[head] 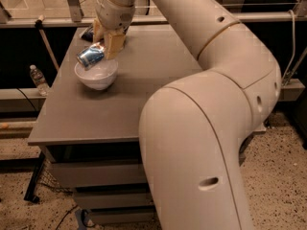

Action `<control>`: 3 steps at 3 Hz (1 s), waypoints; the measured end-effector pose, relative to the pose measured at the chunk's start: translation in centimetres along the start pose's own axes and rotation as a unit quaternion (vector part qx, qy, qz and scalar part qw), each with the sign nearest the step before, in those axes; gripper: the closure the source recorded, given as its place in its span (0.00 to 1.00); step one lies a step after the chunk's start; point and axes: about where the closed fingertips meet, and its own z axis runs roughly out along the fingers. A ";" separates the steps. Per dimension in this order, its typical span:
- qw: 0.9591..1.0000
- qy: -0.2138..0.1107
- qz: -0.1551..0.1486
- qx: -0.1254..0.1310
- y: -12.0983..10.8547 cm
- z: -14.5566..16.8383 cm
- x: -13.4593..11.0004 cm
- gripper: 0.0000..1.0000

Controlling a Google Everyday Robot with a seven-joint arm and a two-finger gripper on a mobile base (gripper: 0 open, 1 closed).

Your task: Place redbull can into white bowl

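- Blue and silver metal, the redbull can is slim and cylindrical, lying tilted with its shiny end toward the left, directly above the far rim of the white bowl.
- Gripper is over the far left part of the table, opening at the right end of the can. Its tan, flat fingers point downward.
- Bowl is round, plain and glossy white. It stands upright on the table just below the can.
- Arm is made of smooth cream-coloured shells with rounded joints and fills the right half of the view.
- Table has a matte grey-brown flat top with grey drawer fronts beneath.
- A dark object sits behind the gripper, too hidden to identify.
- Floor is speckled; a clear plastic bottle stands on a grey ledge left of the table.
- A metal rail runs along the far side.
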 end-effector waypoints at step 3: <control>1.000 -0.002 -0.001 0.016 -1.3 1.1 0.0 0.08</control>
